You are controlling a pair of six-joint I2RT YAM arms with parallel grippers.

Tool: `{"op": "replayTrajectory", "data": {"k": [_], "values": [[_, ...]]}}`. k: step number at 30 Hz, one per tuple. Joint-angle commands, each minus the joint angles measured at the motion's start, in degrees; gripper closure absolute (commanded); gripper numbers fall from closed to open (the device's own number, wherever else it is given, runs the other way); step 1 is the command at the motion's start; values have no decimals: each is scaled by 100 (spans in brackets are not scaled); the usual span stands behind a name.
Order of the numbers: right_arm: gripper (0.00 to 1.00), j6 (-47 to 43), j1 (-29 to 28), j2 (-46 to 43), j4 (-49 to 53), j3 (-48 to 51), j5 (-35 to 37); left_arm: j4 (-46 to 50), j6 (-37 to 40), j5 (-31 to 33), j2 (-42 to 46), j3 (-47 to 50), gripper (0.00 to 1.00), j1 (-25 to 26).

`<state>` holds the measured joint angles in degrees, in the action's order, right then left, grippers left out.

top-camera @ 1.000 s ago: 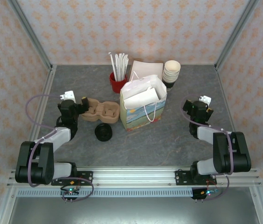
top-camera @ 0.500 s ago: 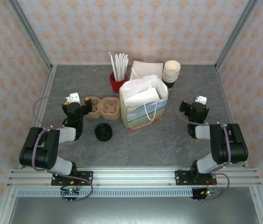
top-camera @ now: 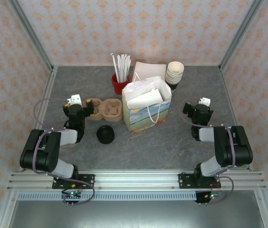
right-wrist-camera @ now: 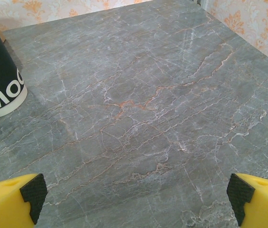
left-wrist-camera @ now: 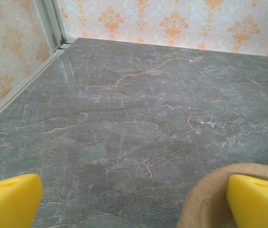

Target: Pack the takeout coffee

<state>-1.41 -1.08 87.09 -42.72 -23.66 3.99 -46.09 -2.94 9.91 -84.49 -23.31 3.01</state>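
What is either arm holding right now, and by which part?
Nothing is held: the left gripper and right gripper both have their jaws wide open above the grey marble tabletop.

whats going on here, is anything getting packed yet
Nothing is being handled right now. The left gripper is open beside the cardboard cup carrier, the right gripper open above the table, right of the paper bag. A round black object sits outside the bag, in front of the carrier; from above I can't tell whether it is the lidded coffee.
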Motion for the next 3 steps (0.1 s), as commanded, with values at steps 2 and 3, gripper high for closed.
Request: {"op": "replayTrajectory", "data": {"k": [2, 3], "values": [[1, -52, -24, 0, -210, -7, -56, 177, 174, 227, -112, -16, 0, 26], [1, -53, -26, 1, -210, -5, -56, 179, 173, 228, -112, -11, 0, 33]]}}
